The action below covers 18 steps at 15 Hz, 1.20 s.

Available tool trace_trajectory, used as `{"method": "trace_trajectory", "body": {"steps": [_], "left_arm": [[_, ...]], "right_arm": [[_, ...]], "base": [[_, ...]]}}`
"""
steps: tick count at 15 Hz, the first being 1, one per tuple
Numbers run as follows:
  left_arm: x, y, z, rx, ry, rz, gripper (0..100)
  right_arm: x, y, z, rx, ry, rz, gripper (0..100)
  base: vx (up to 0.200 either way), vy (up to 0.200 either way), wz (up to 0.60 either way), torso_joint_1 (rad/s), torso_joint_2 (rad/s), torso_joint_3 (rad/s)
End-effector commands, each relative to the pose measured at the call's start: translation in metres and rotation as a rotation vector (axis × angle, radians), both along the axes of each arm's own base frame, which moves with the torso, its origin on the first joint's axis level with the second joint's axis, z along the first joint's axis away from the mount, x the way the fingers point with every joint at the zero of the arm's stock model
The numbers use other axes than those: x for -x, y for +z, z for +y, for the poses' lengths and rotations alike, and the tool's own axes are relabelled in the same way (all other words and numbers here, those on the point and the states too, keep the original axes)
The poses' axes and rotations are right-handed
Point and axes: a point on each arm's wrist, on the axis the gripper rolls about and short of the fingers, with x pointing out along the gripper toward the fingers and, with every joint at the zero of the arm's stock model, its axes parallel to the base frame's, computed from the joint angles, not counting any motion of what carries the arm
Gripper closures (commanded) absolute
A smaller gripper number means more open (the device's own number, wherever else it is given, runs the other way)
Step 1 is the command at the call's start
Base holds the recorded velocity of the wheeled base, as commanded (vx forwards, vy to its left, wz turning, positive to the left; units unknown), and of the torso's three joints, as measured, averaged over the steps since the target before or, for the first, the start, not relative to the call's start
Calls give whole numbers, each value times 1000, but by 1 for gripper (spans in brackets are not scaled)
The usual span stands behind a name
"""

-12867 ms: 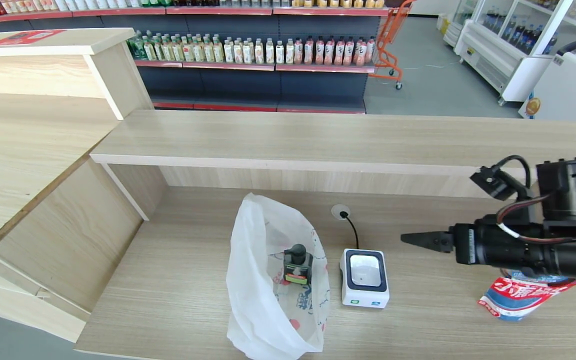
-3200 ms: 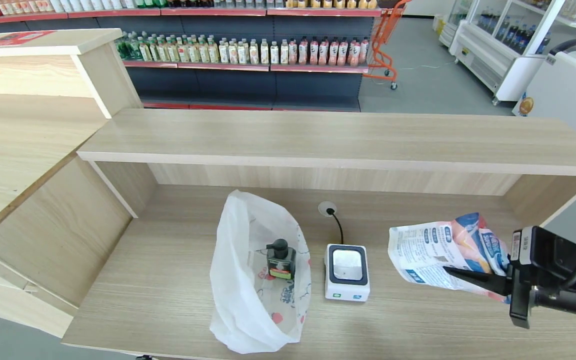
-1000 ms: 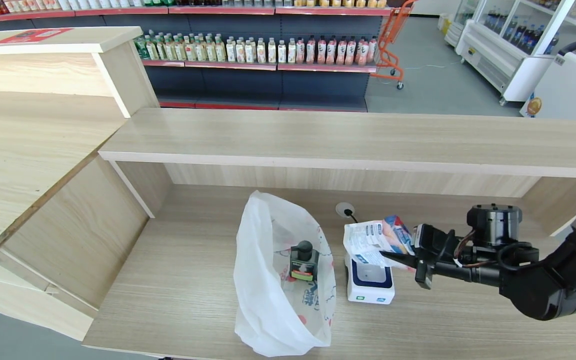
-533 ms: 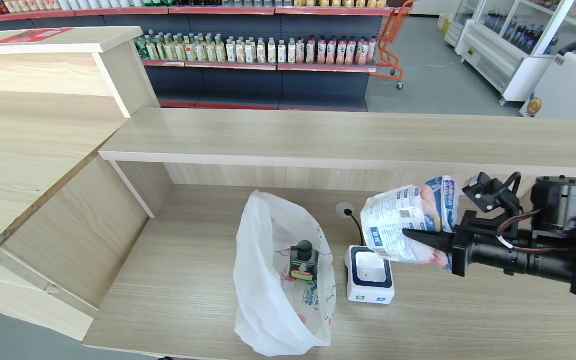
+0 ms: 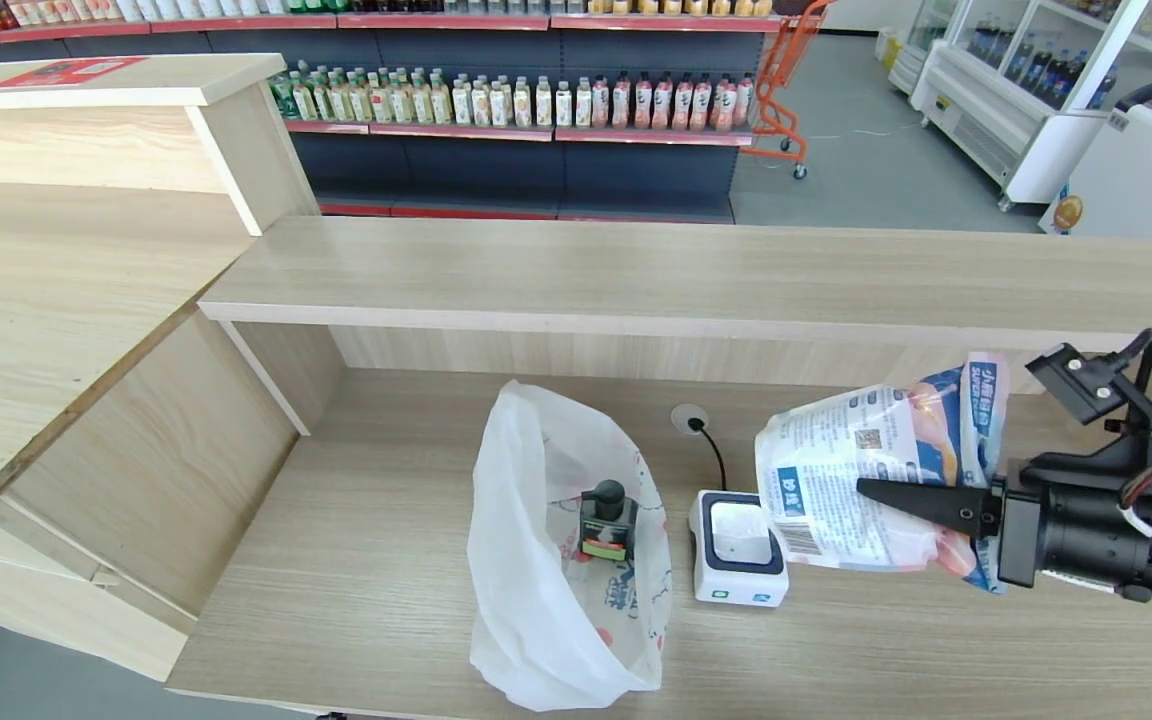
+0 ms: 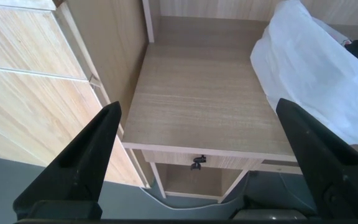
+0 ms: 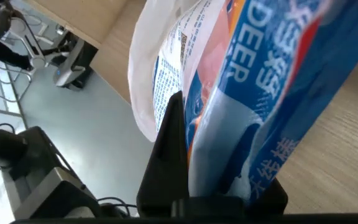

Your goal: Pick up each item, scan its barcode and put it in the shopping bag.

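Lower counter (image 5: pixel 936 650), raised ledge along its far edge.

Right gripper (image 5: pixel 871 490): reaches in level from the counter's right end, above the right half. Fingers pinch a blue-and-white packet (image 5: pixel 856 455) by its flat sides; one dark finger lies across the printed white face, the other is behind it. From the wrist camera the packet (image 7: pixel 260 93) sits wedged between the two fingers, the blue side uppermost.

Packet: off the surface, held in the air just right of the scanner (image 5: pixel 739 550). The white back panel with its barcode faces the near-left. The barcode corner hangs by the scanner's right edge; whether it touches, I cannot tell.

Scanner: white box with a dark-framed window facing up, near the middle of the counter. Its black cable (image 5: pixel 711 455) runs back to a round hole (image 5: pixel 686 418) towards the far edge.

Shopping bag (image 5: pixel 526 560): white plastic, lying open just left of the scanner, reaching to the near edge. A dark pump bottle (image 5: pixel 606 520) stands upright inside it.

Left gripper (image 6: pixel 197 165): fingers spread wide, nothing between them, hanging off the counter's near-left corner. The shopping bag (image 6: pixel 316 68) lies beyond it.
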Motion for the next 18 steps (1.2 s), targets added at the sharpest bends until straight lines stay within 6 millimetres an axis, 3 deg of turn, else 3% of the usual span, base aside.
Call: {"method": "trace_trajectory", "body": {"steps": [1,4,9,11,18], "left_arm": [[0,0,0,1,-1,2,0],[0,0,0,-1,0,2,0],[0,0,0,-1,0,2,0],[0,0,0,-1,2,2,0],[0,0,0,-1,0,2,0]], "right_arm": [[3,5,6,-44,13,27,100],[5,10,19,-113,25,158,100],[-5,-6,48,-110,-33,386,100],[-7,-14,57,-95,-9,426,100],[-33,-48,117,17,74,503,100]], "base": [[0,200,0,-17,7,7],[0,133,0,3,0,5],[0,0,0,0,0,0],[0,0,0,0,0,0],[0,0,0,0,0,0]]}}
